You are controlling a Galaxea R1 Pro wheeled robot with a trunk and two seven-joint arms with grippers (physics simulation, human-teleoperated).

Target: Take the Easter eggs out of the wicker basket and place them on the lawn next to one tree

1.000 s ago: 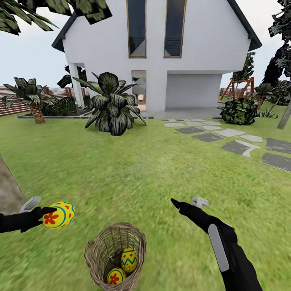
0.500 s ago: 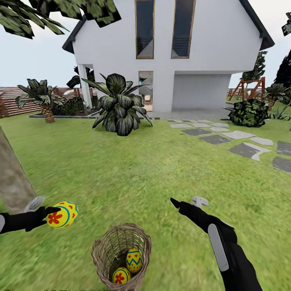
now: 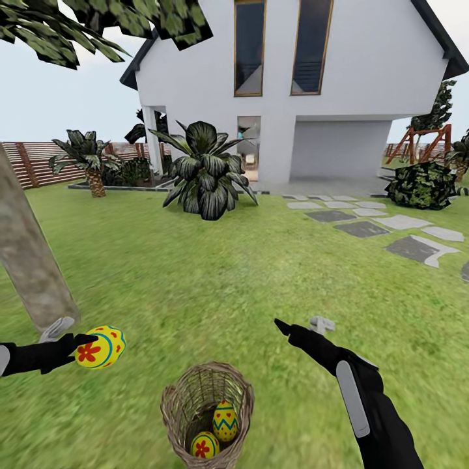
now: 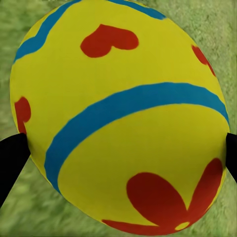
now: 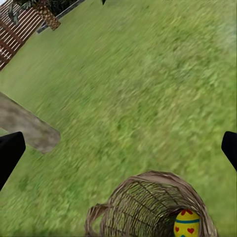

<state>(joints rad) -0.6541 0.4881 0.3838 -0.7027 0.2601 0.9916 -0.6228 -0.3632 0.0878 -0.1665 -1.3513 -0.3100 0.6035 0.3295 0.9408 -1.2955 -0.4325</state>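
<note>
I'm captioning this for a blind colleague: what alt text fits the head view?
The left gripper holds a painted egg over the lawn beside a tree trunk. Two more eggs lie in the wicker basket; the right gripper hangs open, a white house behind.

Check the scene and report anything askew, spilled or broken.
Nothing stands out. The wicker basket stands upright on the lawn with two eggs inside; the third egg is in the left hand, beside the tree trunk.
</note>
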